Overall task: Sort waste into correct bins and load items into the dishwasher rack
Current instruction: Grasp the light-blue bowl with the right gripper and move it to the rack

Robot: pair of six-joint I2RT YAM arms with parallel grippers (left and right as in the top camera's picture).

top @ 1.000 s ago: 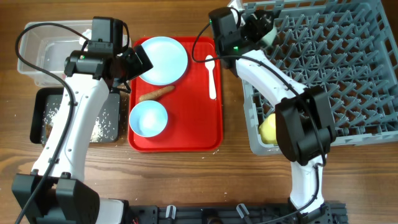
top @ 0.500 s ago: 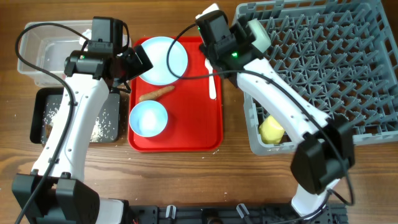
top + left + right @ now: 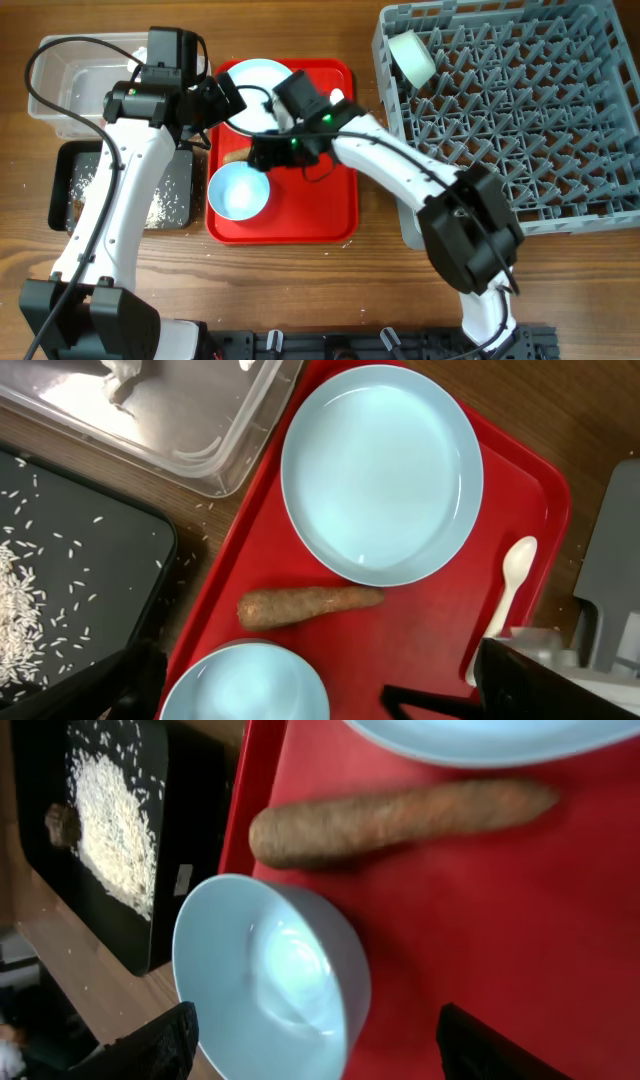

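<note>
1. The right gripper is hanging spread wide and empty over the red tray, straddling the small pale blue bowl.
2. The brown carrot-shaped food piece is lying just at the bowl's 12 o'clock, so a descending finger is risking shoving it against the pale blue round plate.
3. A pinch on the thin rim is likely slipping or tipping the bowl.
4. The left gripper, also released and empty, is hovering at the tray's 11 o'clock, near the right arm, so both reaching in together is inviting a collision.
5. Swinging toward the dishwasher rack at 3 o'clock is risking clipping the white plastic spoon.
</note>
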